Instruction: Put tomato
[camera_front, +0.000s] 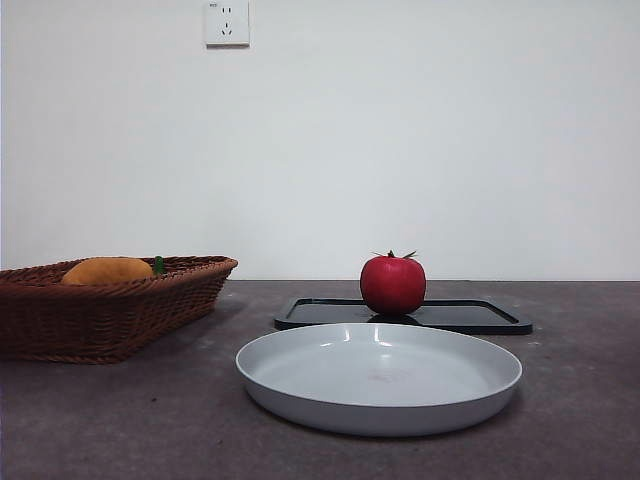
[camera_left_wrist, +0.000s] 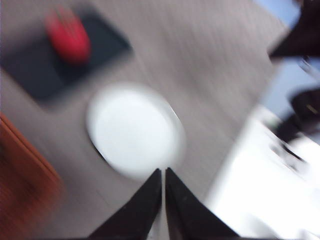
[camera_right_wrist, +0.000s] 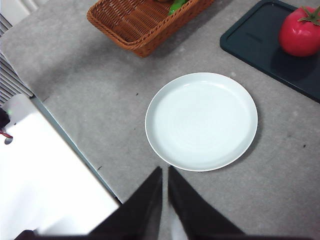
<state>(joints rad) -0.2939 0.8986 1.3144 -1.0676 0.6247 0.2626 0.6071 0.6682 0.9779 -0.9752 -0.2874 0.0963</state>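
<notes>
The red tomato (camera_front: 392, 284) with a green stem stands on a black tray (camera_front: 470, 315) behind a grey-white plate (camera_front: 300, 365). It also shows in the right wrist view (camera_right_wrist: 299, 34) and, blurred, in the left wrist view (camera_left_wrist: 68, 37). My left gripper (camera_left_wrist: 163, 172) is shut and empty, high above the near rim of the plate (camera_left_wrist: 135, 130). My right gripper (camera_right_wrist: 165, 171) is shut and empty, high above the table just short of the plate (camera_right_wrist: 201, 120). Neither gripper shows in the front view.
A brown wicker basket (camera_front: 130, 300) stands at the left with an orange-yellow fruit (camera_front: 107, 270) and something green in it. The basket also shows in the right wrist view (camera_right_wrist: 145, 20). The table's edge runs near both grippers.
</notes>
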